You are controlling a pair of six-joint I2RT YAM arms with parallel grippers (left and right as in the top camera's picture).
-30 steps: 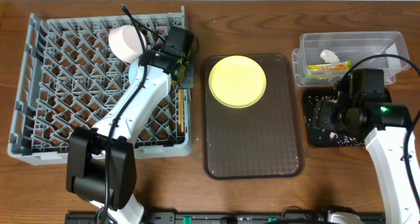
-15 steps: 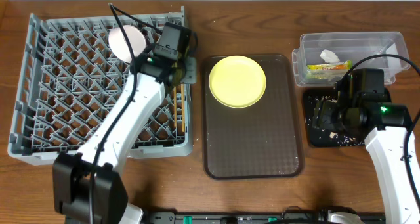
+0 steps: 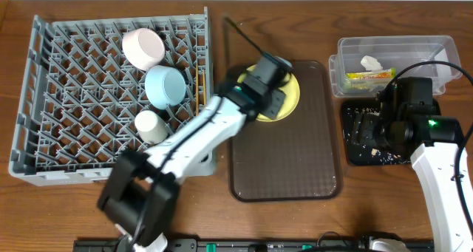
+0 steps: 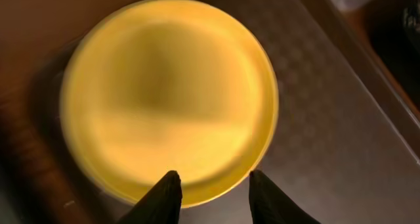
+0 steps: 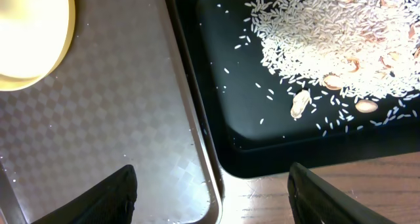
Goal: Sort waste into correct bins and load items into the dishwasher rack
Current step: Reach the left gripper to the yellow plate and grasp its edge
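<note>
Left fingers: the left fingers (image 4: 163, 199) stand apart with nothing between them, both tips at the bottom of the left wrist view, pointing toward 12 o'clock.
Plate from the fingers: the yellow-green plate (image 4: 167, 96) lies straight ahead, its centre at about 11 o'clock. Its near rim runs across the gap between the two tips. Whether a tip touches the rim cannot be told from the blurred picture.
Axis: the plate is round and lies flat, so it has no long axis. Judged from this, the grip has to take the thin near rim, one finger over it and one under.
Under the plate: the brown tray (image 3: 295, 156) carries it in its upper half, and the rim sits low against the tray floor.
Nearer arm: the left arm is right over the plate. The right arm is well apart, at 3 o'clock.
Destination: the dishwasher rack (image 3: 74, 134) lies at 9 o'clock of the plate and already holds the pink bowl (image 3: 144, 48), blue bowl (image 3: 164, 86) and white cup (image 3: 151, 125).
Right fingers: the right fingers (image 5: 98, 198) are spread wide and empty, hanging over the edge of the black tray (image 5: 216, 106), where the rice (image 5: 315, 46) lies.
Farthest: the clear tub (image 3: 392, 45), at 12 o'clock of the black tray, holds the wrapper (image 3: 369, 77) and tissue (image 3: 369, 62).
</note>
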